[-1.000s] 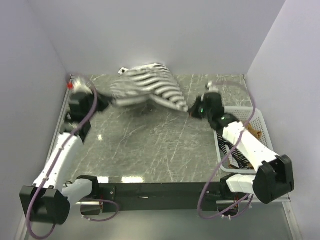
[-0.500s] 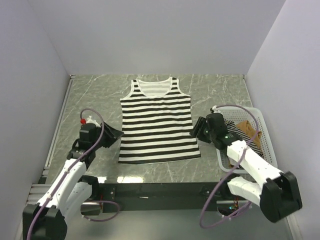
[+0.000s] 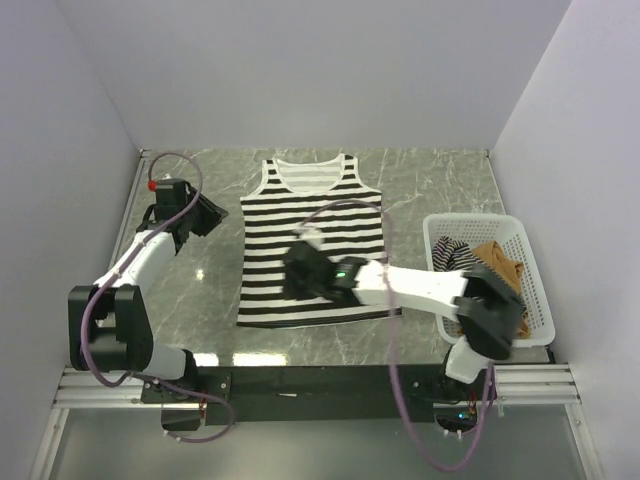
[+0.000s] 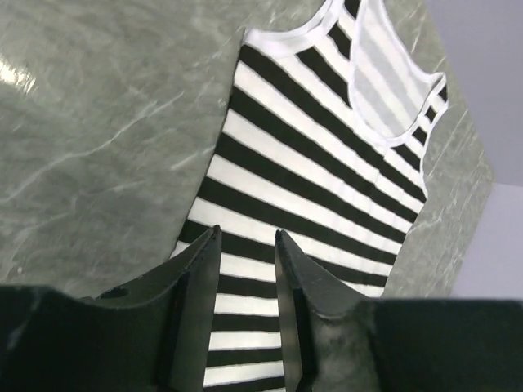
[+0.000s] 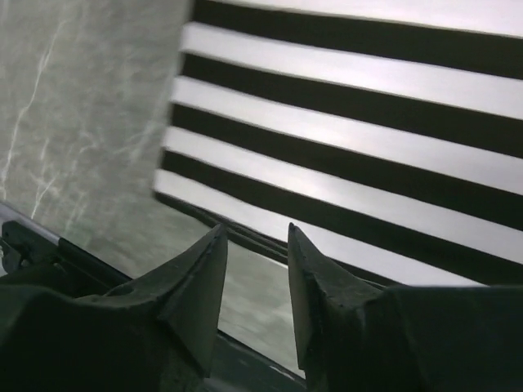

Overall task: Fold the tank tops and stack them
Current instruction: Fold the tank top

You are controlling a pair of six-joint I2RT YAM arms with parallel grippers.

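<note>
Looking back one second, we had the wide-striped tank top [image 3: 312, 245] up in the air between both hands, spread wide. Now it lies flat on the table [image 3: 440, 185], with the neck hole at the far side and the hem close to us. So the spreading looks done, and we think folding can start.

Both hands have let go. The left gripper [image 3: 205, 213] has gone to the far left and sits beside the top's shoulder, not touching it. Its fingers are a little apart with nothing between them. The right gripper [image 3: 297, 278] has reached across the top and hangs over its lower left part. Its fingers are a little apart too, pinching nothing. In the right wrist view, the hem's left corner is just ahead of the tips.

The other two tops sit in the white basket [image 3: 470, 218] on the right: the thin-striped tank top [image 3: 452, 253] and the tan tank top [image 3: 500, 262]. We think they come later.

The top's left edge looks straight and easy to reach. There is bare table on both sides, more on the left. The basket stands near on the right, so there is less room that way. The hem is close to the table's near edge. Past the neck there is only a thin strip before the back wall [image 3: 320, 80].
</note>
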